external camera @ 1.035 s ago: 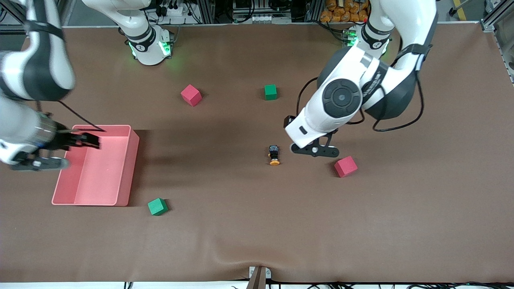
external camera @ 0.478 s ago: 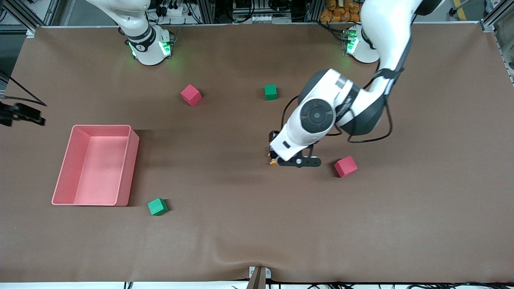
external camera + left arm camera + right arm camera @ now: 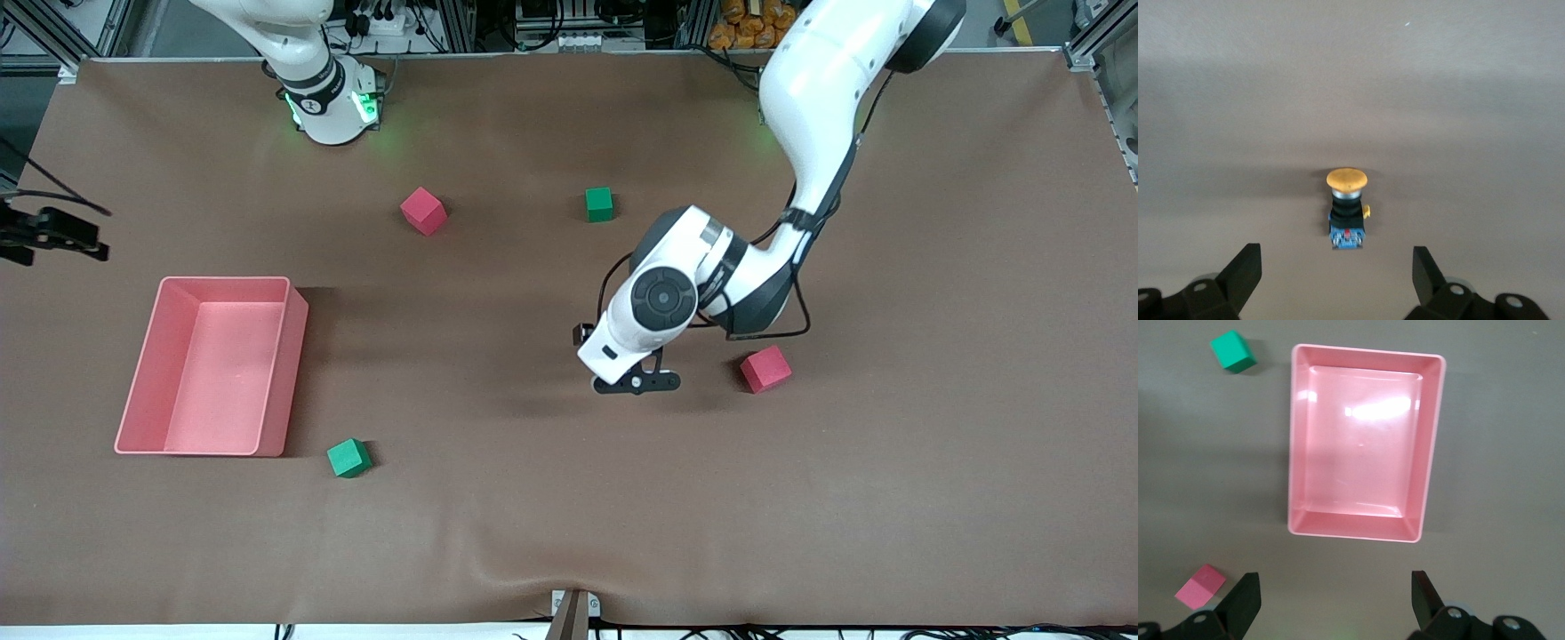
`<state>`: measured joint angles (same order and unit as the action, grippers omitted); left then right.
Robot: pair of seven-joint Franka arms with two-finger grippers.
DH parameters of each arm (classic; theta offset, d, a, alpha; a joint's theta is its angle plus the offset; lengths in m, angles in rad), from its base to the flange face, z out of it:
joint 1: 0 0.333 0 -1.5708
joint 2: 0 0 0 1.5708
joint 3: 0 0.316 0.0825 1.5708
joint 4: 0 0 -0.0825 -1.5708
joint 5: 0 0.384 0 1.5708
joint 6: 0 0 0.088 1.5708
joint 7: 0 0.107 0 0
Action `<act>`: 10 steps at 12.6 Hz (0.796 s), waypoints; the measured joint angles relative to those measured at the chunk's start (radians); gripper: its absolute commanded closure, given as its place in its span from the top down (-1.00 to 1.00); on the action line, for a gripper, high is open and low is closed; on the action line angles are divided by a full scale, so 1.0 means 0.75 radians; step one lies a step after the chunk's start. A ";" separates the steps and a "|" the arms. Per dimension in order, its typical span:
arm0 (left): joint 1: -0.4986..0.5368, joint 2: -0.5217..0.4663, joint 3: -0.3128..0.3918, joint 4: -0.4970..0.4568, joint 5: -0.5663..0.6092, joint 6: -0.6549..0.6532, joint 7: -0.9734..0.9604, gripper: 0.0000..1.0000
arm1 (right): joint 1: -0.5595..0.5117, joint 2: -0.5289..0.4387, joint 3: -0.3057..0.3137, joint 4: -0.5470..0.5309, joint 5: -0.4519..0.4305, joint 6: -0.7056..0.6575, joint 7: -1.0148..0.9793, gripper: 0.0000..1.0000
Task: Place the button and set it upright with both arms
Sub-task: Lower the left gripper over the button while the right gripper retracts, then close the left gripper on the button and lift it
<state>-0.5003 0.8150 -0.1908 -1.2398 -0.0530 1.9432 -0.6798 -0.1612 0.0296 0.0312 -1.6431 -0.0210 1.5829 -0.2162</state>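
Lying on its side at frame centre, the button (image 3: 1347, 208) was framed by the left gripper (image 3: 1337, 272), fingers apart; the right gripper (image 3: 1335, 600), also spread, was held high over the pink tray (image 3: 1433, 447).

The table (image 3: 533, 533) is seen from a high camera across from the robots' bases, looking steeply down, so that nearly the whole brown surface is taken in. The pink tray (image 3: 276, 373) is shown toward the right arm's end. The right wrist view is taken from well above that tray (image 3: 1431, 447), looking straight down; the tray, a green cube (image 3: 1233, 351) and a red cube (image 3: 1199, 585) beside it are shared with the front view. The left wrist view is taken close over the table, well away from the tray, facing down at the button (image 3: 1347, 207), which is hidden under the left arm in the front view.
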 measured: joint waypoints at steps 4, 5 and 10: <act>-0.065 0.088 0.000 0.000 0.000 0.081 -0.035 1.00 | 0.070 -0.040 -0.004 0.002 -0.002 -0.074 0.067 1.00; -0.074 0.102 0.000 0.000 0.000 0.108 -0.047 1.00 | 0.069 -0.057 -0.009 0.004 -0.003 -0.106 0.067 1.00; -0.068 0.123 0.009 -0.004 0.016 0.135 -0.055 1.00 | 0.109 -0.126 -0.132 0.010 -0.005 -0.241 0.063 1.00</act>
<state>-0.5515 0.9073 -0.1837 -1.2427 -0.0413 2.0448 -0.7210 -0.0791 -0.0650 -0.0679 -1.6354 -0.0245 1.4018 -0.1687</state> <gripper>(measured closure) 0.000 0.000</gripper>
